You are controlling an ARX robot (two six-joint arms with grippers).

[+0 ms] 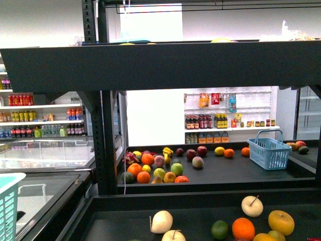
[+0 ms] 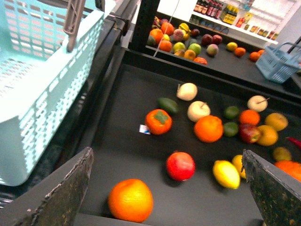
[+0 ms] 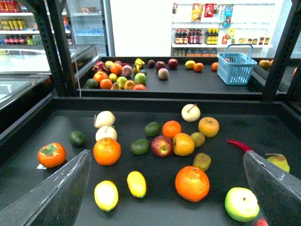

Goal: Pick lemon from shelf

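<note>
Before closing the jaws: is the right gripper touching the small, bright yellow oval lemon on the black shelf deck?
Apart. Right wrist view: bare deck separates the lemon from both fingers of the open right gripper.

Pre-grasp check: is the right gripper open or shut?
Open. In the right wrist view the right gripper has its dark grey fingers spread wide, holding nothing, above the black shelf deck.

Orange [image 1: 243, 228] beside green fruit [image 1: 219, 229] on shelf [image 1: 200, 215]

The shelf [image 1: 200, 202] is viewed level from the front and overlooked closely from both wrists; the blue basket [image 1: 270, 150] is shared.
</note>
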